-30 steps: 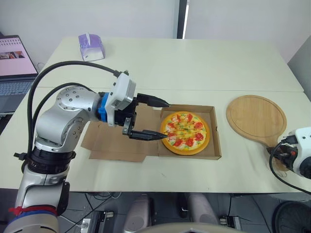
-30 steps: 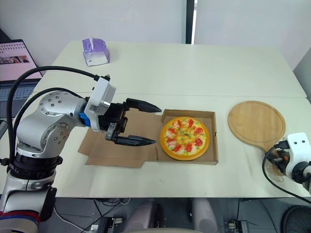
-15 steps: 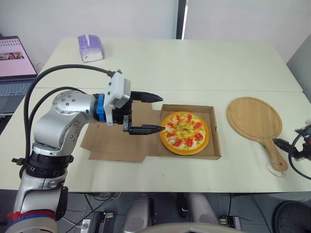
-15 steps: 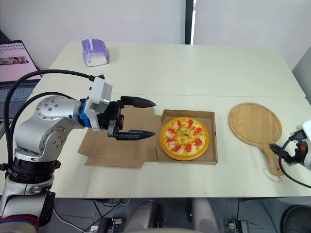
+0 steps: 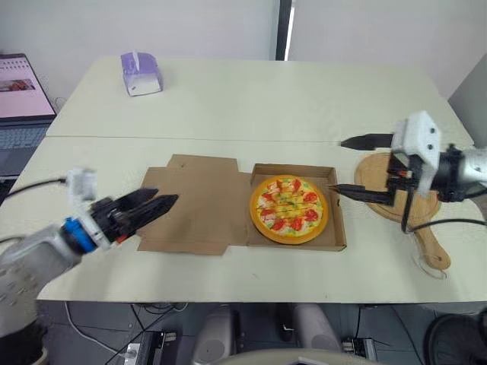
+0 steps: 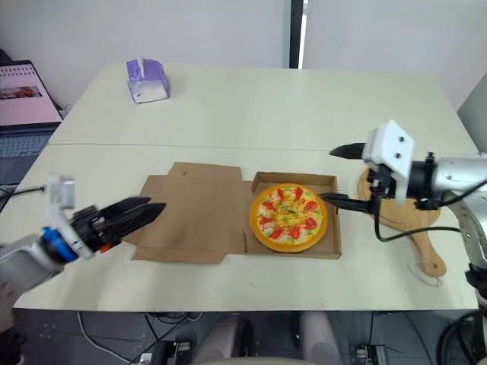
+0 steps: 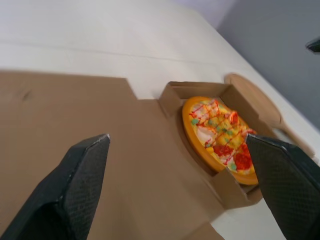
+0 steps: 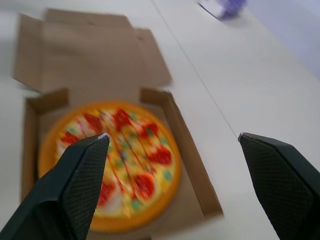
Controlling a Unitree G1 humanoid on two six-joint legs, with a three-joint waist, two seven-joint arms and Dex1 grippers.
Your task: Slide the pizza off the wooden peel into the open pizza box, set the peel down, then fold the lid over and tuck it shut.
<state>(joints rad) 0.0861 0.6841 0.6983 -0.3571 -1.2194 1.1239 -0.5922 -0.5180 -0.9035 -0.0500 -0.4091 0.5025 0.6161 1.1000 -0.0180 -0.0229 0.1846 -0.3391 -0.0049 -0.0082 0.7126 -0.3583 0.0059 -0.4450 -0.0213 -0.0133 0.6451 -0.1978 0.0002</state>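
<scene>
Pale table (image 5: 304,99): pizza (image 5: 289,207) sits inside the pizza box (image 5: 297,169), peel (image 5: 431,242) lies right of the box.
Both grippers are spread and empty: left gripper (image 5: 156,204) is left of the box's flat lid (image 5: 198,201), likely to fold it; right gripper (image 5: 354,166) hovers at the box's right edge.

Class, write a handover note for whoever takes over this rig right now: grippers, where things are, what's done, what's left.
Left gripper open, empty, at the left edge of the lid.
Right gripper open, empty, by the right wall of the box.
The pizza sits in the box; the peel lies on the table right of it. The lid lies flat open.
Done: pizza boxed, peel down.
Left: fold lid over, tuck shut.
</scene>
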